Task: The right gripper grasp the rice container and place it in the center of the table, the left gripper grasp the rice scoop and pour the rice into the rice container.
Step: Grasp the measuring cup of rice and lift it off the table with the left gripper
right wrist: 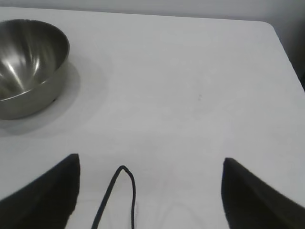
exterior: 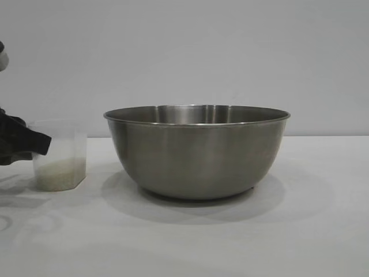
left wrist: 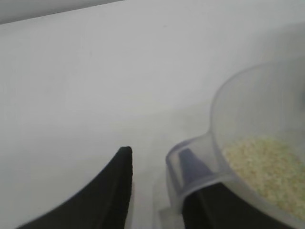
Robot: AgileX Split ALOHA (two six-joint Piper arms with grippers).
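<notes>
The rice container (exterior: 196,153), a big steel bowl, stands in the middle of the white table (exterior: 323,231). To its left stands the rice scoop (exterior: 59,156), upright, with rice (exterior: 57,173) in its bottom. My left gripper (exterior: 40,144) reaches in from the left edge at the scoop's side. In the left wrist view the left gripper (left wrist: 155,152) straddles the loop handle of the scoop (left wrist: 257,119). One finger sits inside the loop; the other stands off it with a gap. Rice (left wrist: 267,162) lies inside. My right gripper (right wrist: 150,167) hangs open over bare table, away from the bowl (right wrist: 28,62).
A thin black cable loop (right wrist: 126,191) shows between the right gripper's fingers. The table's far edge and a rounded corner (right wrist: 267,24) lie beyond it. A pale grey wall stands behind the table.
</notes>
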